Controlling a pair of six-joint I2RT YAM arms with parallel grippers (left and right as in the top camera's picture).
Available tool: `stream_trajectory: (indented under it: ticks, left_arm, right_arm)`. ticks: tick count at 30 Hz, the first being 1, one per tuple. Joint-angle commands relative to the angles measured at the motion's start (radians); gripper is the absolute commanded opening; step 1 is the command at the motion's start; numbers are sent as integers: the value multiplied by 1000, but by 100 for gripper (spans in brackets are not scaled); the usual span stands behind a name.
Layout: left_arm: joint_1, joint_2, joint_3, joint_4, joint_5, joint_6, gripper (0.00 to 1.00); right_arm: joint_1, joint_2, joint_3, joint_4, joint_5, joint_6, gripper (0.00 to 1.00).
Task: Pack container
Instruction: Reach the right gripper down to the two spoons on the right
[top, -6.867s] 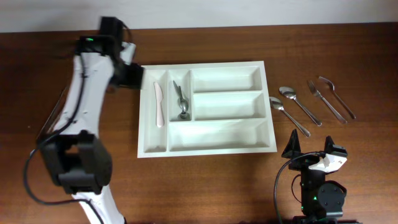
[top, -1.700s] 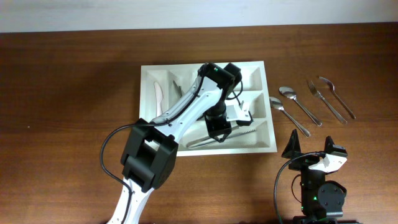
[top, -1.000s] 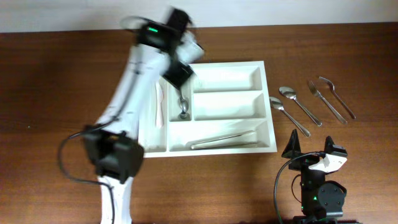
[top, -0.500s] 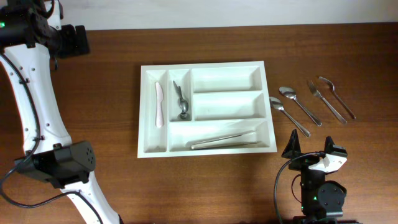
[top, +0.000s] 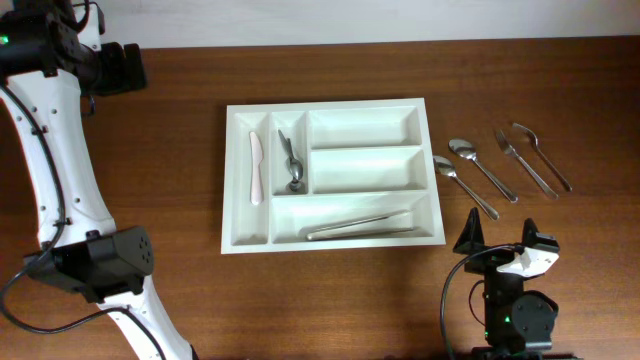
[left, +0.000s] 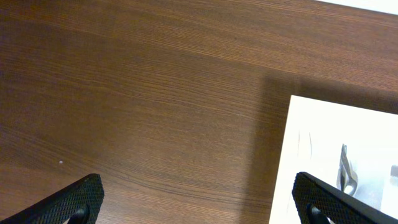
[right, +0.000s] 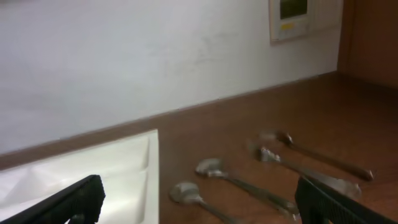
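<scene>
Between the left jaws, which stand spread to their widest, nothing is held: the left wrist view shows only the two dark tips at the lower corners and bare wood between them. Those jaws hang over the far left corner of the dark brown wooden bench, carried there by the white left arm, and well apart from the large white rectangular plastic container, whose corner just shows at the edge of the wrist view.

That is the change. A moment ago this arm was reaching down into the container; now it has swung clear, and a long silver metal utensil lies flat in the nearest wide compartment, which was bare several seconds back. One more piece counts as packed.

In the left narrow compartment lies a white plastic knife, and in the narrow one beside it some silver metal cutlery with a spoon bowl. The two farther wide compartments hold nothing.

The right jaws are equally wide and empty, parked on the right arm at the near right edge. Just beyond them, to the right of the container, four silver pieces lie on the bench: a small spoon, a larger spoon, a fork and one more long-handled piece. My judgement is that the task is under half done, with these four left.
</scene>
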Motion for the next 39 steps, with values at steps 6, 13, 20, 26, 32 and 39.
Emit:
stream_trajectory:
  ticks: [6,13,20,26,32,39]
  left_arm:
    - [4,-13,6,0,14,-10,99]
    - [4,-13,6,-1,14,-10,99]
    - [4,-13,6,-1,14,-10,99]
    - [4,-13,6,0,14,-10,99]
    - [4,-13,6,0,14,-10,99]
    - [4,-13,6,-1,14,-10,99]
  right_arm:
    - [2,76,144,126,12,-169,99]
    - [2,593,787,-262,47,-274,99]
    - [2,1173,1543,-938,-25,-481,99]
    - [2,1477,1750,-1205,-26,-646,99]
    - [8,1600,1750,-1205,-63,-562,99]
    - [-8,1648,1746,-1214,-59,-429,99]
